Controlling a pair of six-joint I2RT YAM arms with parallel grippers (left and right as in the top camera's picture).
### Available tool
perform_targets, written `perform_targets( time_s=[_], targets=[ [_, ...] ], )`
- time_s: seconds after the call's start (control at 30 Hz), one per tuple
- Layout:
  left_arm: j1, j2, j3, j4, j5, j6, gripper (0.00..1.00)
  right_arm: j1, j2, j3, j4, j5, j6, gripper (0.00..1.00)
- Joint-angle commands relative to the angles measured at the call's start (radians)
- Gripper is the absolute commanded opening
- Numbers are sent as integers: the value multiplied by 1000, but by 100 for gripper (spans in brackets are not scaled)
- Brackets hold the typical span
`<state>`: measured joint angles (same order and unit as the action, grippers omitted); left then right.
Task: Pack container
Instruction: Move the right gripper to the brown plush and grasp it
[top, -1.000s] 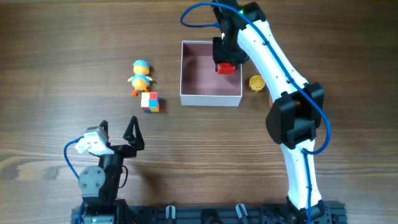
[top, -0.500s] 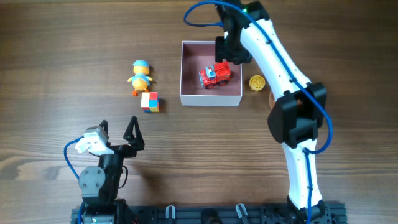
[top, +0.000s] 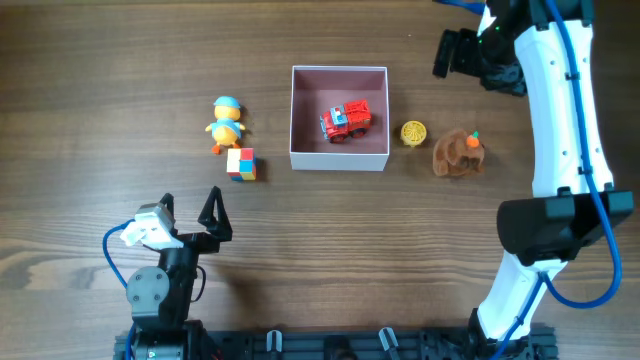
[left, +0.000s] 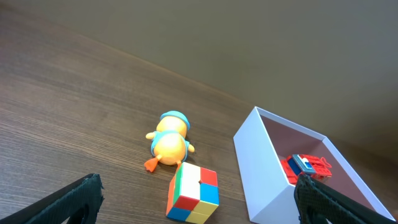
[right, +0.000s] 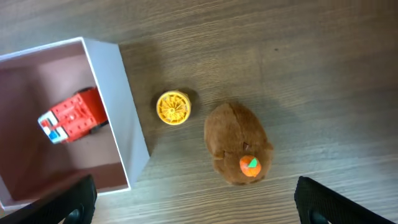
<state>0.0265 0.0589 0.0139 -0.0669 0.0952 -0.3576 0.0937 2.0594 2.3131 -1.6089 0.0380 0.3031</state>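
Note:
The container (top: 338, 159) is a square white-walled box with a pink inside, at the table's middle. A red toy truck (top: 345, 121) lies in it on its right side, and shows again in the right wrist view (right: 71, 116). My right gripper (top: 442, 55) hangs open and empty, behind and to the right of the container. Below it lie a yellow disc (right: 173, 107) and a brown plush (right: 238, 144). My left gripper (top: 190, 200) stands open and empty near the front left. Ahead of it lie a colour cube (left: 194, 193) and a duck toy (left: 169, 142).
The duck toy (top: 226, 123) and colour cube (top: 240, 163) lie just left of the container. The yellow disc (top: 413, 132) and brown plush (top: 459, 153) lie just right of it. The right arm's white links run down the table's right side.
My right gripper opened and let the red truck drop into the container, then drew away to the right and back. The left arm has not moved.

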Motion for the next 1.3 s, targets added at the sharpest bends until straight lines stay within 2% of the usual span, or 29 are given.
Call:
perform_targets(
  time_s=[0.0,0.13,0.2,0.33,0.53,0.77,1.03,1.1,1.13,1.17,1.27],
  targets=[
    [2,-4,-8,0,11,-10,100,-9,-18,-29,-1,-33,-145,100],
    [2,-4,-8,0,11,-10,100,-47,-171,-201,0,-48,-160,100],
    [2,-4,-8,0,11,-10,100,-66,-279,-344,1,-53,-173,100],
    [2,-4,-8,0,11,-10,100,-70,-335,-508,9,6,-173,100],
    [2,-4,-8,0,11,-10,100,-70,-329,-774,282,-43,-187,100],
    [2,-4,-8,0,11,-10,100,-70,-318,-946,505,-51,-198,100],
    [2,-5,-8,0,11,-10,100,-70,-228,-958,621,-51,-229,100],
    [2,-4,-8,0,11,-10,100,-70,-211,-958,622,-50,-229,93],
    [2,-4,-8,0,11,-10,100,-70,-208,-958,621,-50,-229,87],
    [2,-4,-8,1,11,-10,100,-70,-204,-958,622,-50,-229,76],
    [2,-4,-8,0,11,-10,100,-70,-204,-958,621,-50,-228,59]
  ],
)
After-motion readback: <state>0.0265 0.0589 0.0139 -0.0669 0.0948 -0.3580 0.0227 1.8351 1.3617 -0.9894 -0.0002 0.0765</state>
